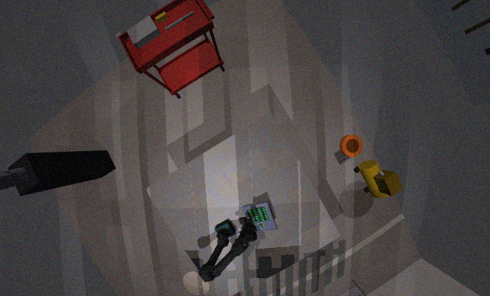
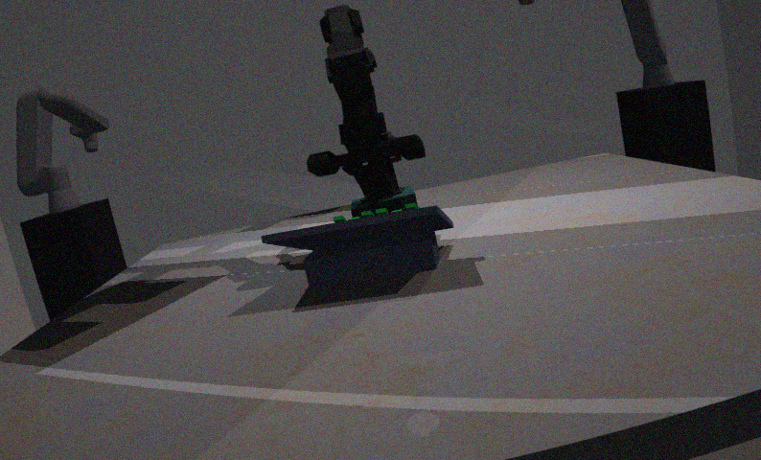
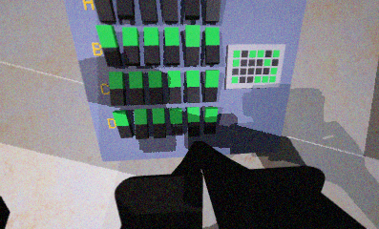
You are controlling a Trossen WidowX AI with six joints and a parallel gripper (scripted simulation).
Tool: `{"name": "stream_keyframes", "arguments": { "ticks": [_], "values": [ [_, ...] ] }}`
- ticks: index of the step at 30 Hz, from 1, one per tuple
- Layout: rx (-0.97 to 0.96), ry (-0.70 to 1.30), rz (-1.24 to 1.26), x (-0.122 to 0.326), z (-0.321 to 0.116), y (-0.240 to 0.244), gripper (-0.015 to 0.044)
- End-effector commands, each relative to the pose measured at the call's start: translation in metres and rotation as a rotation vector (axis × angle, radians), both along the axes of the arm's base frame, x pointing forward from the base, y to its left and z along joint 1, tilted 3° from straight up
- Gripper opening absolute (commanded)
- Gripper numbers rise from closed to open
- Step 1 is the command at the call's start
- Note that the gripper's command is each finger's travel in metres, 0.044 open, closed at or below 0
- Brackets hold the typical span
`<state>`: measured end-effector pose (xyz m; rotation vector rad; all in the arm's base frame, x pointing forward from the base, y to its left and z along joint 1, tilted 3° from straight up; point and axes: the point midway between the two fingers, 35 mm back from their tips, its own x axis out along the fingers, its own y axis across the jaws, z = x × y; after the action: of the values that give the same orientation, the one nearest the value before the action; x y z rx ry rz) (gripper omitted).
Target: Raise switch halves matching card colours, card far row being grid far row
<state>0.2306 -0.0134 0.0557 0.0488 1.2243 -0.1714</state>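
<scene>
Yellow row letters B, C and D run down the panel's (image 3: 282, 29) left edge in the wrist view, with part of A at the top. The card (image 3: 255, 66) lies at 3 o'clock from the switches (image 3: 164, 81). The pincer (image 3: 201, 159), clenched on nothing, points at row D from 6 o'clock. Only the exterior view shows the panel raised on a block above the surface (image 2: 572, 296).

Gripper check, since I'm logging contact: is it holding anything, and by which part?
Nothing is held. The gripper has its fingers shut together with nothing between them, hanging at the near edge of the switch panel, below row D.
</scene>
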Motion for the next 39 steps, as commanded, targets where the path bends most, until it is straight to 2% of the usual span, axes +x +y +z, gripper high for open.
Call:
{"name": "stream_keyframes", "arguments": {
  "ticks": [1,16,39],
  "values": [
    [0.002,-0.014,0.005,0.004,-0.002,0.000,0.0000],
    [0.001,-0.015,0.005,0.011,-0.023,-0.002,0.0000],
    [0.001,-0.015,0.005,0.011,-0.024,-0.003,0.0000]
  ]
}}
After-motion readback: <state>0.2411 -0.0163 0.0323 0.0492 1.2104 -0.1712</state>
